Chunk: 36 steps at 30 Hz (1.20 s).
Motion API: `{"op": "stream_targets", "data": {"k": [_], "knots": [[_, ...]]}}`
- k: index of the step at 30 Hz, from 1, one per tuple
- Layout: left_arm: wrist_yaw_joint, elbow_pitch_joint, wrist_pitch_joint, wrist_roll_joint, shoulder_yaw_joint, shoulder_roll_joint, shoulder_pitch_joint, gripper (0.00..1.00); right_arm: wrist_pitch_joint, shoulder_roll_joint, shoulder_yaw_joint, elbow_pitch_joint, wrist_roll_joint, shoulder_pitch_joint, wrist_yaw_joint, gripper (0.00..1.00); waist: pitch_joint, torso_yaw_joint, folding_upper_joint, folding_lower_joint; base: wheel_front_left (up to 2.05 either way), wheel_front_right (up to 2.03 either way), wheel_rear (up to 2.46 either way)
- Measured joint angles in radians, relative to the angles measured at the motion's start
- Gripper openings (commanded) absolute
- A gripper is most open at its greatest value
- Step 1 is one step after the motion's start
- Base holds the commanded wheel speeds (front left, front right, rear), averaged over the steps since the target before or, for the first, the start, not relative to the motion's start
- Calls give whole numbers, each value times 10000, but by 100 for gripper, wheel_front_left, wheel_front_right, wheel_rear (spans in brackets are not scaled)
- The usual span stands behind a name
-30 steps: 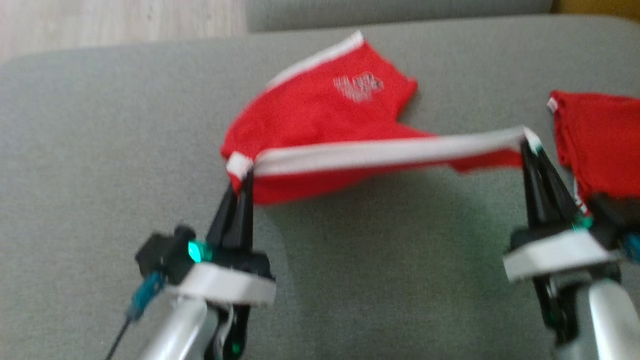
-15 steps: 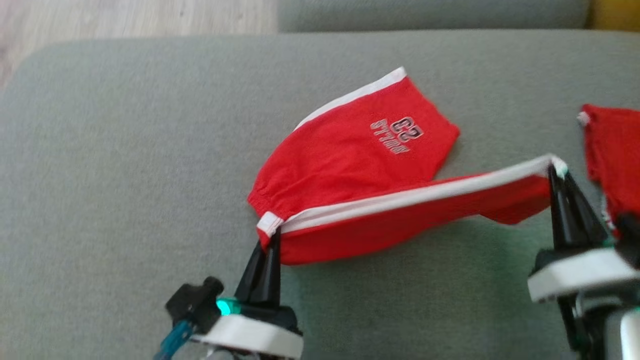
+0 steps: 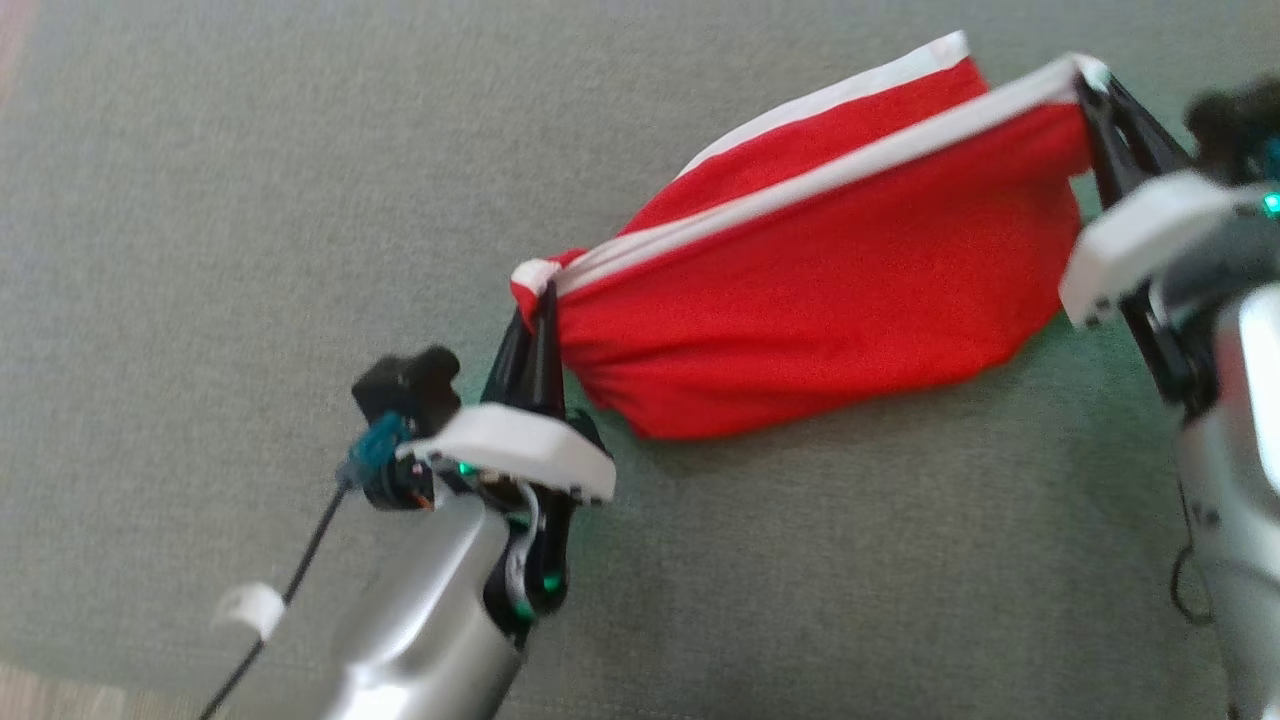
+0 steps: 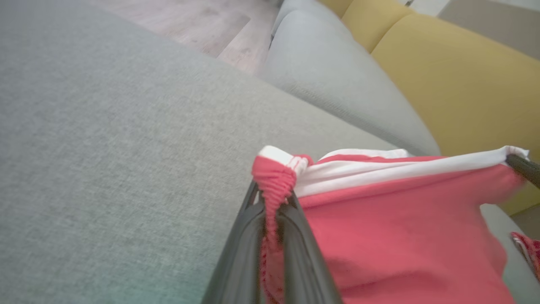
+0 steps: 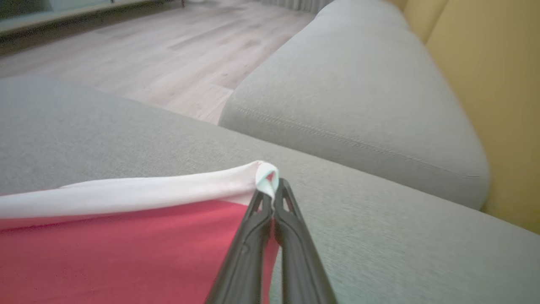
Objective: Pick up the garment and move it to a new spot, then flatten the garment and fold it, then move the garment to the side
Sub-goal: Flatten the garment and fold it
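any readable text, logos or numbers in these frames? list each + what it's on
None can be read.
red garment: plain red cloth and white trim on the sides that show; no print in view.
second red cloth, at the edge of the left wrist view: pale specks, too blurred to read.
grey cushion: no markings.

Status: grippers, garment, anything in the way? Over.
Left gripper, right gripper: jaws shut on garment edge. Garment stretched between, sagging toward cushion. Nothing obstructing.
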Motion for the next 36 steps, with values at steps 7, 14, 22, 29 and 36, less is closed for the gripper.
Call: {"op": "stream_targets", "data": {"k": [7, 14, 22, 29, 36], "knots": [[299, 1124, 316, -886, -408, -54, -1269, 0, -104, -155, 1114, 2665, 134, -2060, 0, 0, 616, 372, 0, -1, 0, 0, 0], [510, 1498, 276, -1210, -945, -88, -1866, 100, -769, -188, 1381, 4247, -21, -3091, 0, 100, 727, 396, 0, -3, 0, 0, 0], [497, 1455, -259, -1358, -1256, -67, -1885, 100, -2159, -54, 1093, 5632, -192, -3609, -2, 100, 534, 452, 0, -4, 0, 0, 0], [416, 681, -629, -1009, -1262, 673, -1080, 100, -2481, -23, 1149, 6358, 174, -3585, -2, 100, 53, 460, 0, -5, 0, 0, 0], [637, -573, -757, -675, -1091, 1509, 87, 100, -1352, -226, 1772, 6799, 932, -3174, -2, 100, -535, 507, 0, -6, 0, 0, 0]]}}
